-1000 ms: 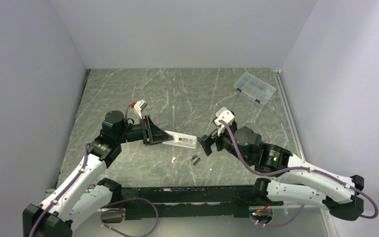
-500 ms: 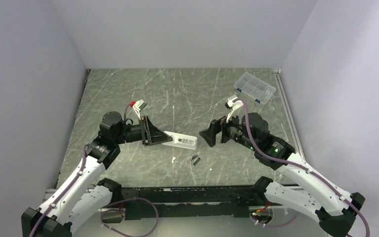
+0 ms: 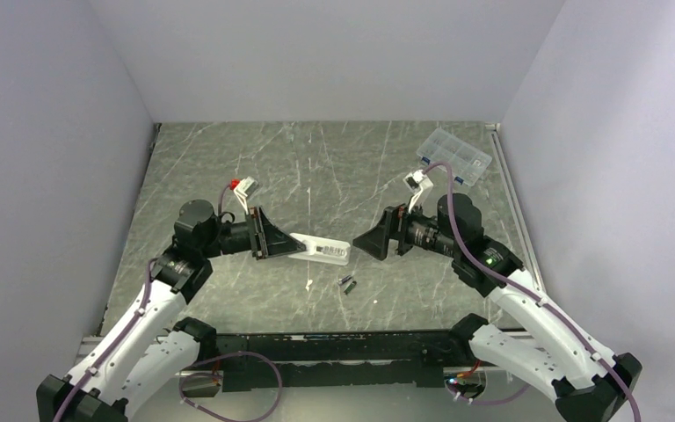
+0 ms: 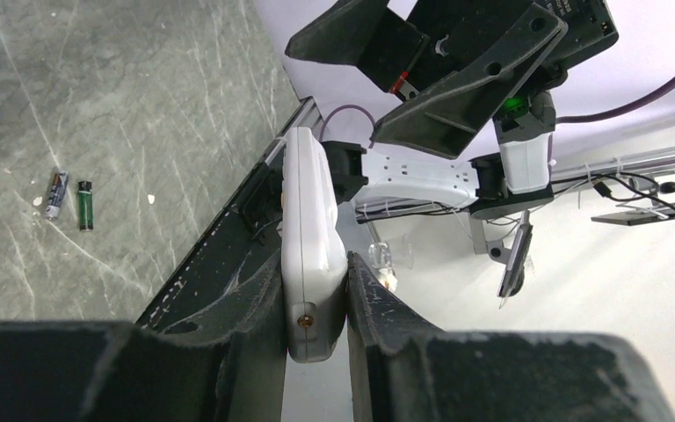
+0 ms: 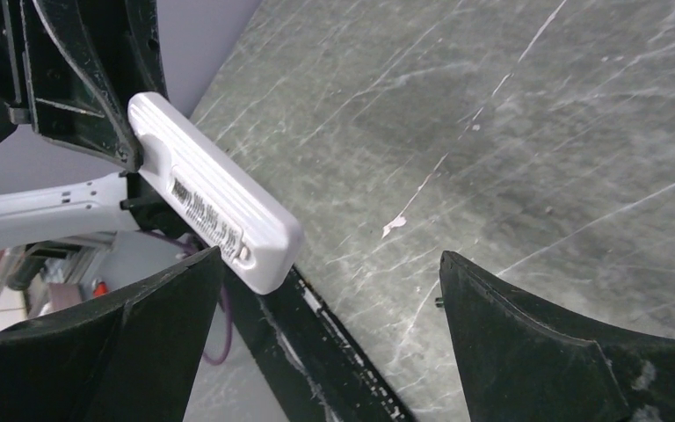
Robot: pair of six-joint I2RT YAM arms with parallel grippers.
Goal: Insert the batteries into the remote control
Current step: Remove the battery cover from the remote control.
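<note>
Top external view: the left tool (image 3: 297, 249) is clamped on one end of the small slim white rectangular plastic remote control (image 3: 327, 252) and holds it off the dark marbled stone surface (image 3: 334, 176), its free end pointing toward the right tool (image 3: 362, 243), which faces it with its jaws spread wide and nothing between them; the two tiny blackish-green cylindrical batteries (image 3: 348, 284) lie side by side on the surface, below the gap between the two tools, with a small white sliver (image 3: 309, 285) near them on the left tool's side; a clear compartmented plastic box (image 3: 453, 156) sits well behind the right tool; the left wrist view shows the remote on edge, pinched at its near end, with the batteries far off to the tool's left; the right wrist view shows the remote's free end just ahead of the open tool, nearer one finger than the other; by my reading the step in hand is presenting the remote for the second arm, with no battery loaded yet and the back apparently closed, though I cannot be sure of the cover; the next move seems to call for the right tool to line up squarely on the free end, close gently so as not to twist the remote out of the left grip, and work the small catch there; as for writing, the remote's back carries a pale label (image 5: 206, 214) with rows of dark print, too small and slanted to read; the batteries' wrappers show no legible brand.
</note>
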